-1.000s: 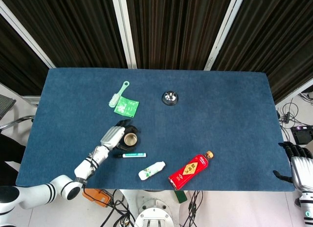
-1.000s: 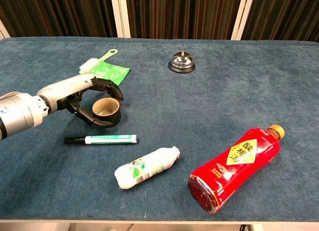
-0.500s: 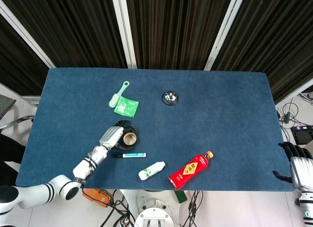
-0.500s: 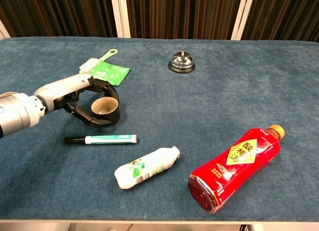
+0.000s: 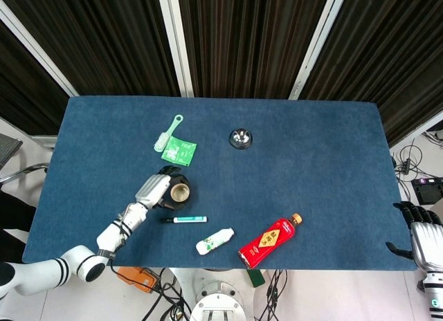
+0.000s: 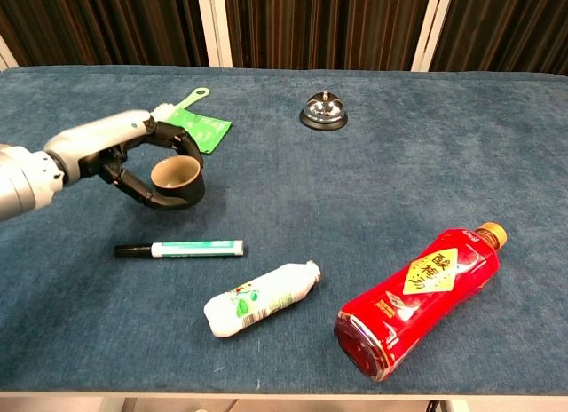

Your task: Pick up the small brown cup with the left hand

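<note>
The small brown cup [image 6: 172, 173] [image 5: 180, 191] is upright, its open mouth facing up, and appears raised a little off the blue table. My left hand [image 6: 142, 159] [image 5: 158, 188] grips it, dark fingers [image 6: 169, 199] wrapped around its wall from both sides. My right hand [image 5: 419, 229] hangs off the table's right edge in the head view; its fingers look curled, with nothing seen in them. The chest view does not show it.
A green-and-white marker [image 6: 182, 249] lies just in front of the cup. Behind it are a green packet [image 6: 197, 128] and a green brush [image 6: 173, 108]. A small white bottle [image 6: 258, 297], a red drink bottle [image 6: 417, 288] and a service bell [image 6: 323, 111] lie to the right.
My left hand has closed around the cup and lifted it a little. The right hand has not moved.
</note>
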Available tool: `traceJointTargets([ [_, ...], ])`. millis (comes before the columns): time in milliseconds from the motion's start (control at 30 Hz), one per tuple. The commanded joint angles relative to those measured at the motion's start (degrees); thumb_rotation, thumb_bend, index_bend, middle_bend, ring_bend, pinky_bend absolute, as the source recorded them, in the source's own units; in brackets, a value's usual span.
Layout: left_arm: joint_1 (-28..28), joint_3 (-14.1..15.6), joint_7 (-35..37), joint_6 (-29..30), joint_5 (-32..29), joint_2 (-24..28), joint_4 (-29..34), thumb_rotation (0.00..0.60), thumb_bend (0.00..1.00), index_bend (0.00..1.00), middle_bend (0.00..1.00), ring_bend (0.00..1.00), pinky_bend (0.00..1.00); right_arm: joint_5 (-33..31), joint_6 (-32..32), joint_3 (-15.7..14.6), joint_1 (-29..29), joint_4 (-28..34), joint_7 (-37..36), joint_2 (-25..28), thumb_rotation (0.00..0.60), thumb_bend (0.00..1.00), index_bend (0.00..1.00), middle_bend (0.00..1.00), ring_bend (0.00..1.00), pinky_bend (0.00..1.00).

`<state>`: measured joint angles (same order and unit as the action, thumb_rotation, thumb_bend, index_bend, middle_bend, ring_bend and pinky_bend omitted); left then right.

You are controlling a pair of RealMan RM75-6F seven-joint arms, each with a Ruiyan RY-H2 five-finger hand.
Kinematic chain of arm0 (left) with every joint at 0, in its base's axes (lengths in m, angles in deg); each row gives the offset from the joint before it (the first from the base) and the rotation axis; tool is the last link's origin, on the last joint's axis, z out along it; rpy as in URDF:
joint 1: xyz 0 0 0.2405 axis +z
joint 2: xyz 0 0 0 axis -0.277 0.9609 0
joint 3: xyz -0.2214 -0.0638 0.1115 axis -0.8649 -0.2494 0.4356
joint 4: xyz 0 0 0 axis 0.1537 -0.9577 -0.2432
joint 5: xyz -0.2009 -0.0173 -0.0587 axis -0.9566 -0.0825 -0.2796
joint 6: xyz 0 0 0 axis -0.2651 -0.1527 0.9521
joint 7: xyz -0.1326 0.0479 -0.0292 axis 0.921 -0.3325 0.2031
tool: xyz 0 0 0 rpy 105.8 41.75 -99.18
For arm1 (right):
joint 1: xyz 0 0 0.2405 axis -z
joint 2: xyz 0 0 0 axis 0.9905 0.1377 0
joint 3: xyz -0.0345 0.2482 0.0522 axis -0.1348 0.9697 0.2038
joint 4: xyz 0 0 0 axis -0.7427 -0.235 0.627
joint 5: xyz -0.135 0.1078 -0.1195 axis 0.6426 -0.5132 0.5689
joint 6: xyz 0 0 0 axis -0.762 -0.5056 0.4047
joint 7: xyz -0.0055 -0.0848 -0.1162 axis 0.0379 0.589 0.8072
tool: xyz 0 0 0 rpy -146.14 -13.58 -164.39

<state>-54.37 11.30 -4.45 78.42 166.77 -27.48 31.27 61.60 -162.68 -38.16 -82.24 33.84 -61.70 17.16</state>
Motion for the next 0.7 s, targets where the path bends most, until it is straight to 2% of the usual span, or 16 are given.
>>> traceJointTargets([
  [33, -0.28, -1.03, -3.19, 1.15, 0.0, 2.72, 3.15, 0.6, 0.26, 0.46, 0.48, 0.13, 0.08, -0.06, -0.04, 0.03, 0.02, 0.04, -0.08, 0.04, 0.6, 0.2, 0.29, 0.27, 0.26, 0.27],
  [367, -3.05, -4.84, -20.17, 0.08, -3.2, 11.97, 14.78, 0.6, 0.26, 0.46, 0.48, 0.14, 0.1, -0.12, 0.02, 0.05, 0.01, 0.1, -0.33, 0.09, 0.6, 0.2, 0.29, 0.27, 0.26, 0.27],
  [700, -7.96, -8.6, -34.5, -5.58, -12.26, 21.06, 25.99, 0.6, 0.26, 0.46, 0.48, 0.14, 0.11, -0.23, 0.64, 0.1, -0.46, 0.48, 0.67, -0.08, 0.6, 0.2, 0.29, 0.27, 0.26, 0.27],
])
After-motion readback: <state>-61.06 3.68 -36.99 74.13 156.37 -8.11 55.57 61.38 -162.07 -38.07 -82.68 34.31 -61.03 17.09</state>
